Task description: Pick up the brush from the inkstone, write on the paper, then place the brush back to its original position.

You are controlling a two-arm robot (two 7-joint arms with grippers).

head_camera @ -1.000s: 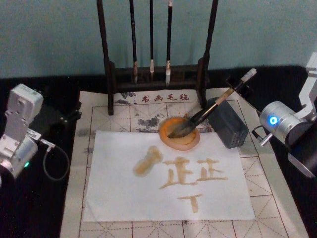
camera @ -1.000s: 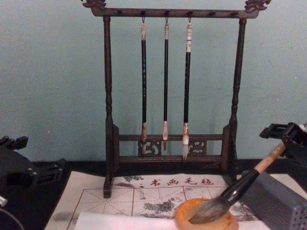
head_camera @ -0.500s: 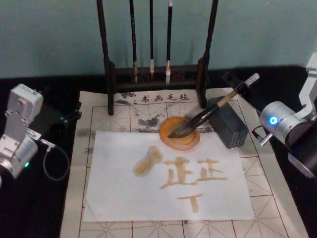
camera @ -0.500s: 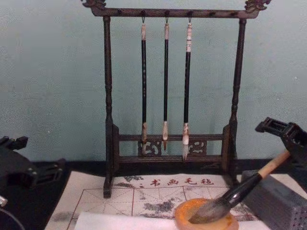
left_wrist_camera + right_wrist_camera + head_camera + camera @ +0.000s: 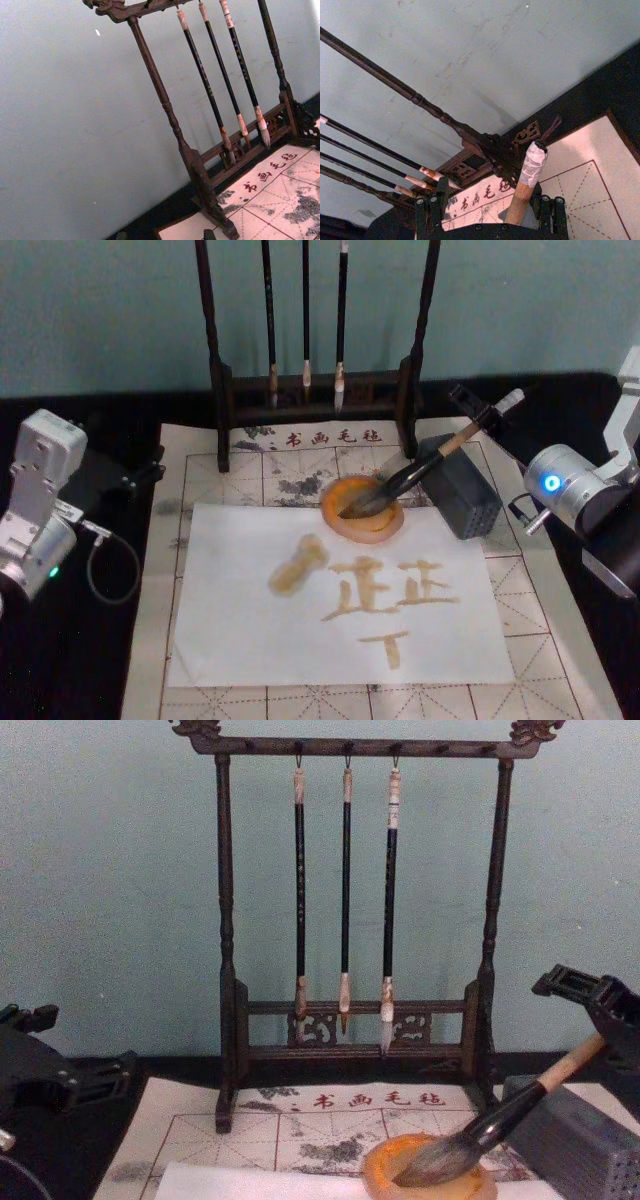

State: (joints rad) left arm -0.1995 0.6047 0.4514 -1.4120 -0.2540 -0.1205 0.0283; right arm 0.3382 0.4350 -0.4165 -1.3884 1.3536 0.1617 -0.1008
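Observation:
The brush [image 5: 405,478] lies slanted, its bristle tuft in the orange-brown inkstone [image 5: 335,517] and its shaft leaning across the grey block [image 5: 470,505]. My right gripper [image 5: 478,412] is at the taped end of the pale handle and is open; in the right wrist view the handle [image 5: 525,185] stands between the spread fingers [image 5: 547,210], close to one of them. The chest view has the tuft in the inkstone [image 5: 385,1172] and the right gripper [image 5: 590,995] just above the handle. The paper [image 5: 250,630] carries orange-brown strokes. My left gripper [image 5: 130,475] is parked at the left.
A dark wooden rack [image 5: 415,370] with three thin hanging brushes [image 5: 345,890] stands behind the inkstone. A gridded felt mat [image 5: 540,620] lies under the paper. The perforated grey block [image 5: 580,1140] sits right of the inkstone.
The brush handle has dropped lower onto the grey block, its tuft staying in the inkstone. My right gripper has opened wide without moving from its place. The left arm has not moved.

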